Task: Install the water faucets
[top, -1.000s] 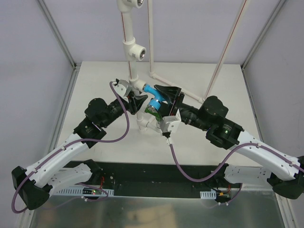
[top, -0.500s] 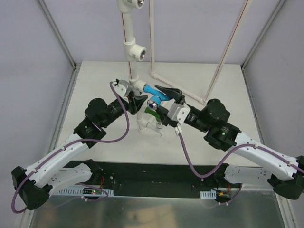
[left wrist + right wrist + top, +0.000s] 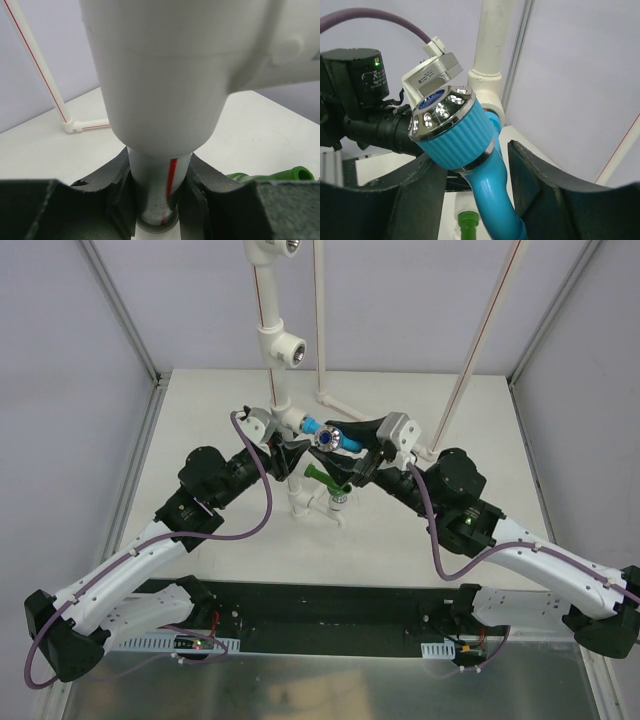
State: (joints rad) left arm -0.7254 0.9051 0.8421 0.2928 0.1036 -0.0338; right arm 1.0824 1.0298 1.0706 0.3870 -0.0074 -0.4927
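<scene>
- Pale walls [image 3: 100, 320] and a white table [image 3: 200, 420] framed the top view. The left gripper [image 3: 283, 455] was clamped on the upright pipe [image 3: 278, 380]. The right gripper [image 3: 345, 445] straddled the blue faucet [image 3: 328, 437], whose inlet met the side socket of a tee [image 3: 293, 422]. The green faucet [image 3: 322, 478] sat just below, on a lower fitting.
- Left wrist: fingers pressed the red-striped pipe from both sides. If that hold slipped, the pipe would likely twist along with the faucet.
- Right wrist: fingers flanked the blue faucet — whether they squeezed it, I could not tell. A loose hold could spin on the ribbed cap, and a tilt could cross-thread the inlet.
- Writing: the cap's blue disc and a white label [image 3: 427, 75] on the left wrist carried print — too blurred to read.
</scene>
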